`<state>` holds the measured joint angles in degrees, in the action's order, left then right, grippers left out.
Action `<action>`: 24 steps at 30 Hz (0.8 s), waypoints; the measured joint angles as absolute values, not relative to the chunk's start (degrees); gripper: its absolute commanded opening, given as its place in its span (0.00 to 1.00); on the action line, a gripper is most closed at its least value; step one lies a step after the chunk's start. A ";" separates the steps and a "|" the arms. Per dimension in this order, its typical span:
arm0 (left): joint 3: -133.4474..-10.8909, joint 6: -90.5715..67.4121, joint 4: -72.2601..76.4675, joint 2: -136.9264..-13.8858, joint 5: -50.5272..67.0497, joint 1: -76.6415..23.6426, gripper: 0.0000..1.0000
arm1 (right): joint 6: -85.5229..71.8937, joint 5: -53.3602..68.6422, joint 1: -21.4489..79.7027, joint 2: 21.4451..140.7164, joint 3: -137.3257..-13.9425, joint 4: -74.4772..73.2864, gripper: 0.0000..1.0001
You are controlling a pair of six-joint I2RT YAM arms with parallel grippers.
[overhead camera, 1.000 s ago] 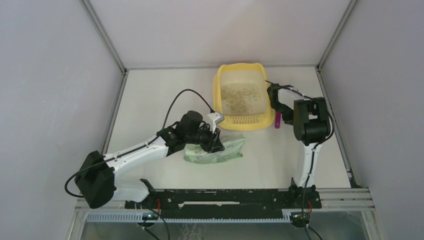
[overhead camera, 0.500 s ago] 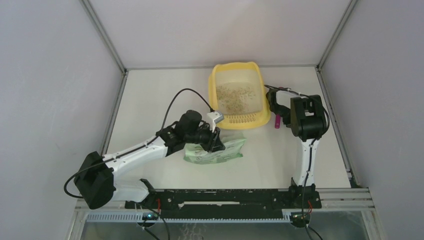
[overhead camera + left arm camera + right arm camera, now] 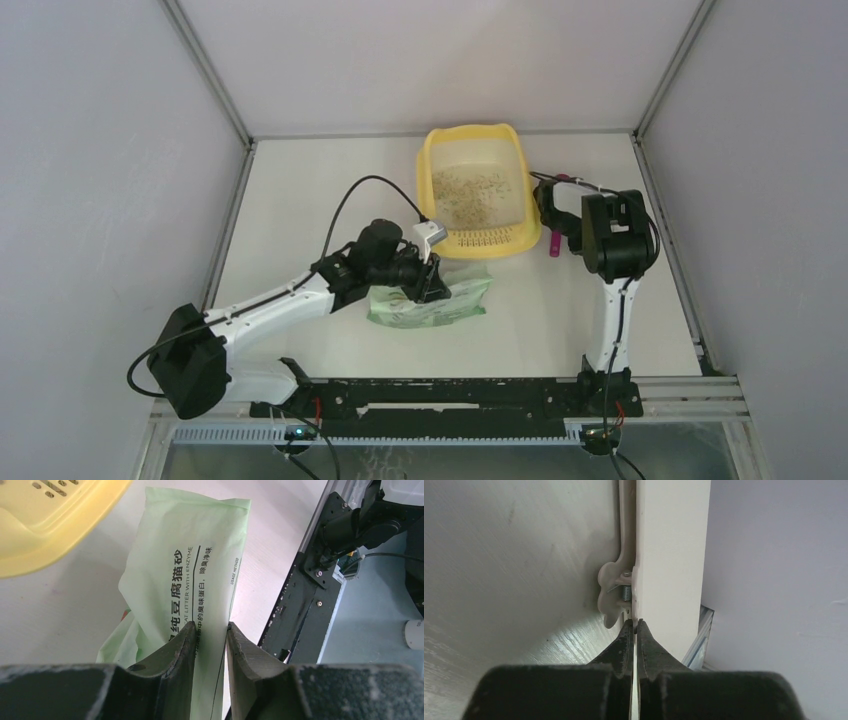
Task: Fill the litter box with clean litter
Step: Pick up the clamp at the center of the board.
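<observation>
**If the grip slips, the pour falls short**

From above, the left gripper (image 3: 430,283) is clenched on the light green printed plastic bag (image 3: 445,305). The yellow plastic rectangular litter box (image 3: 480,241) sits just ahead of its fingertips, thin beige granular clean litter (image 3: 472,188) on its floor, and open white table (image 3: 300,200) lies to its left. At the left wrist, the fingers (image 3: 175,652) pinch one bag fold, which once lifted may sag and spill early. At the right wrist, the right gripper (image 3: 635,624) is pressed shut on a long clip with a spring, a white panel edge (image 3: 669,555) close ahead.
</observation>
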<state>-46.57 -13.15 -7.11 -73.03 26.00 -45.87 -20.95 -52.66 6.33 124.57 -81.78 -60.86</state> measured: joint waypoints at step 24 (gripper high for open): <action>-46.28 -14.63 -6.79 -70.30 25.47 -44.42 0.40 | -22.20 -36.84 14.57 89.01 -72.40 -58.15 0.00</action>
<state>-46.28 -14.63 -6.79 -70.30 25.47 -44.42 -22.20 -36.84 14.57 89.01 -72.40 -58.15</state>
